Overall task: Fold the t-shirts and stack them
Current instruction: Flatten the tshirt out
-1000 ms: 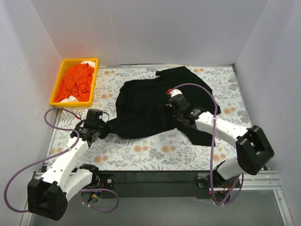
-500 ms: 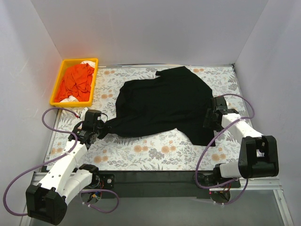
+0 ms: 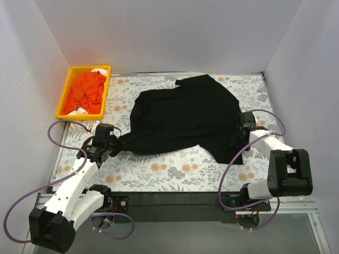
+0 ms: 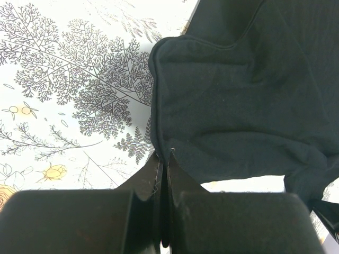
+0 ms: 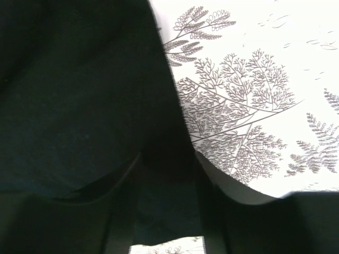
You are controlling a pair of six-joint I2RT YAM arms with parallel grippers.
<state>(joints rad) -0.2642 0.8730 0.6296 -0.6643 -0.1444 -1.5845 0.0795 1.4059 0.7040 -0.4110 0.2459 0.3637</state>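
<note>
Mid-frame on the worktop (image 3: pixel 175 169), black t-shirt (image 3: pixel 183 116) lies spread, unfolded. Left jaws pinch its corner; right jaws straddle its edge, prob. not clamped yet. Folding, stacking remain.

**A:** Black t-shirt (image 3: pixel 185 116) sprawls across the middle and right of the table (image 3: pixel 175 169). There's room to pass over the floral strip along the near edge.

**B:** Far left, the yellow tray (image 3: pixel 79 117) blocks that corner, but a gap runs between it and the shirt.
</note>
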